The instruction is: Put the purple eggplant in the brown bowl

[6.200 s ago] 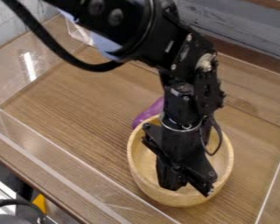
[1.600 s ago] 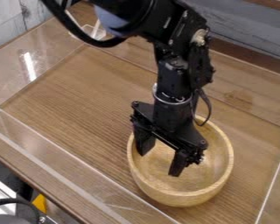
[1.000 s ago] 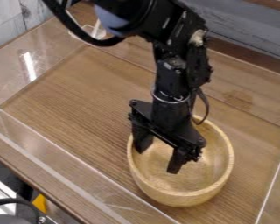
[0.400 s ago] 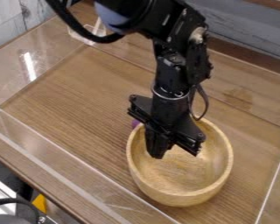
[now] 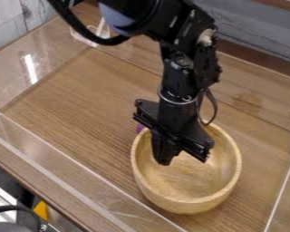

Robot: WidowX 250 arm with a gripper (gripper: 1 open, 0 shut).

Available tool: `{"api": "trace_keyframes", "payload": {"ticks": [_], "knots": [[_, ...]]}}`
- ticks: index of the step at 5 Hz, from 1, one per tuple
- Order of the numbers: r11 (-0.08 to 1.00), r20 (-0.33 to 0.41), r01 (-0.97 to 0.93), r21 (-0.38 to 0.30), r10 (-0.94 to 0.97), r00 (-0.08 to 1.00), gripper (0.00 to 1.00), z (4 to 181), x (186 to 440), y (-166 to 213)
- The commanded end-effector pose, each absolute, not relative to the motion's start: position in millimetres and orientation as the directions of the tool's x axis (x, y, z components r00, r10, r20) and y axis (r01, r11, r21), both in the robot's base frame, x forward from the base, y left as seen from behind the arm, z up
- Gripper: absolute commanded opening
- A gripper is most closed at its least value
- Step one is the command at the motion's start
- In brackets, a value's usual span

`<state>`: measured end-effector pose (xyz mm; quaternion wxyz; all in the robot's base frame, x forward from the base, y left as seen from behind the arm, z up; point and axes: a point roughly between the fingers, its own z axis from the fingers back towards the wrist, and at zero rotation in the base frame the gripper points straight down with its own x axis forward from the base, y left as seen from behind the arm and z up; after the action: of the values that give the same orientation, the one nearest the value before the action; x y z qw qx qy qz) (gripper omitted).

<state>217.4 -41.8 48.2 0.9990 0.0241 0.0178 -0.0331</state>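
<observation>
The brown bowl sits on the wooden table at the lower right, and its inside looks bare. My black gripper hangs over the bowl's far left part, pointing down. Its two fingers are pressed together with nothing visible between them. A small sliver of the purple eggplant shows just behind the bowl's far rim, left of the gripper. The arm hides the rest of the eggplant, which appears to lie outside the bowl.
Clear plastic walls enclose the wooden tabletop. The arm's black links and cables rise from the gripper toward the top of the view.
A second ago the fingers stood spread over the bowl. They have closed together on nothing visible. The arm has barely moved since.
</observation>
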Motion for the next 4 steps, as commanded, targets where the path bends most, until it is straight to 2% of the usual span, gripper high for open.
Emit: {"api": "trace_keyframes", "payload": {"ticks": [1,4], "knots": [[0.997,-0.012,0.070,0.044,-0.069,0.998,0.00,53.9,219.2,-45.8],[0.996,-0.022,0.076,0.046,-0.075,0.997,0.00,48.9,211.8,-53.4]]}}
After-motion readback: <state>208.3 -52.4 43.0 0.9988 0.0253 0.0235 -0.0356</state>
